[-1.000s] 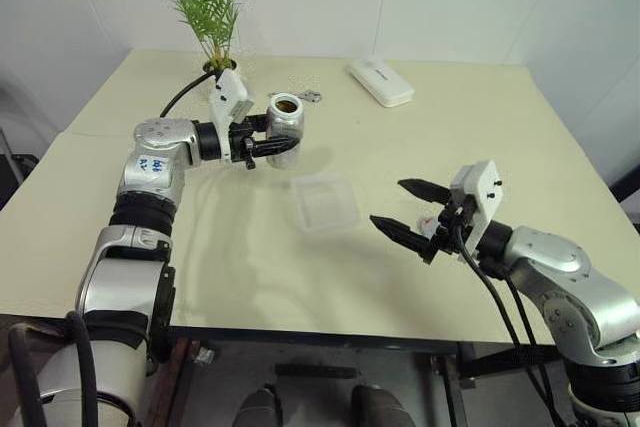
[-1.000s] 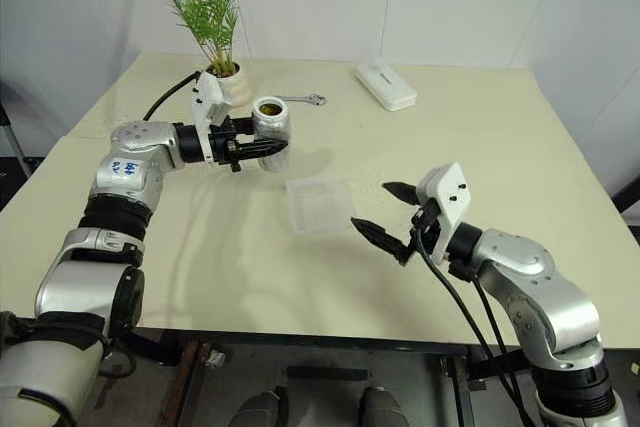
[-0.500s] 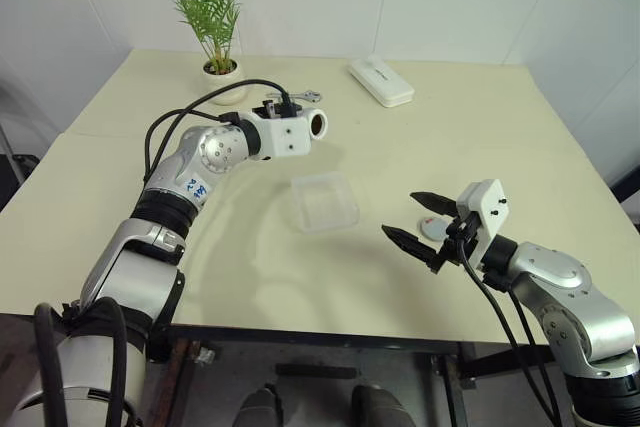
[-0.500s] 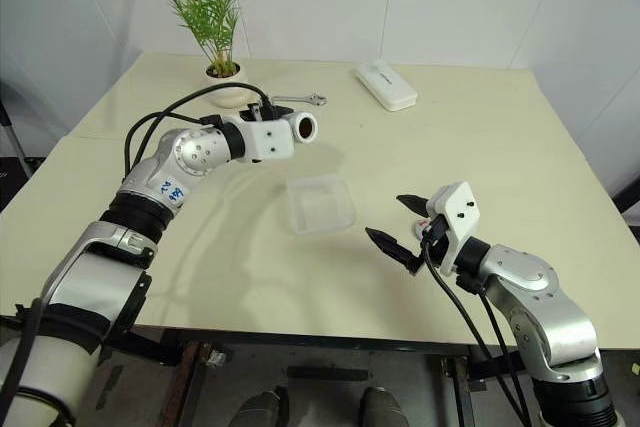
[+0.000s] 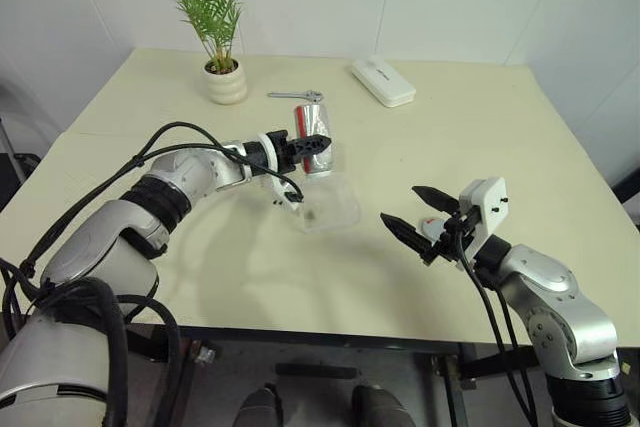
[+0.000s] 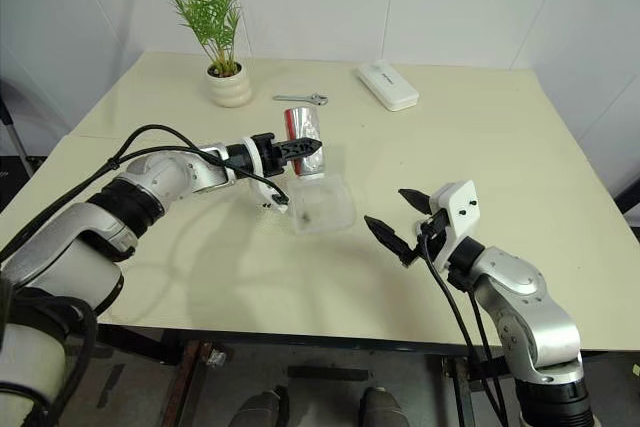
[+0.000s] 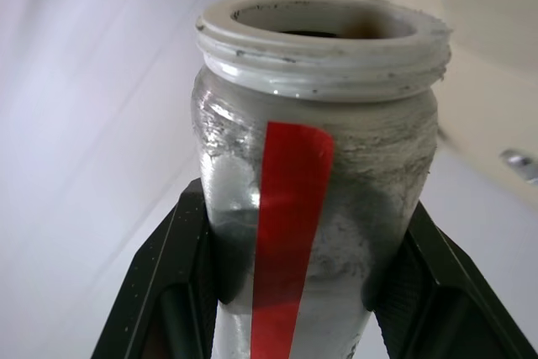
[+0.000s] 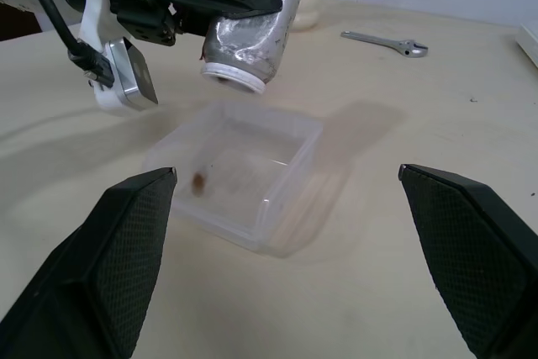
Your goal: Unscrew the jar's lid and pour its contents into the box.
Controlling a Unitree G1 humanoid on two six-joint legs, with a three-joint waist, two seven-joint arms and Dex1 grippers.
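Left jaws: left gripper [image 5: 312,143] clamped across the jar [image 5: 318,125], one black finger [image 7: 164,279] on each side.
Jar: lidless, tipped mouth-down, red strip showing, held just above the box [image 8: 231,176].
Right jaws: right gripper [image 5: 421,215] spread wide, holding nothing, near the box on the bench [image 5: 450,117].
Contents: one brownish piece [image 8: 200,181] lies in the box, below the left jaws.

Cream table [image 5: 560,147] against a white wall. Potted palm in a white pot [image 5: 225,82] stands at the far left; a metal wrench [image 5: 296,96] lies near it. White oblong case [image 5: 380,81] lies at the far edge, right of the wrench.
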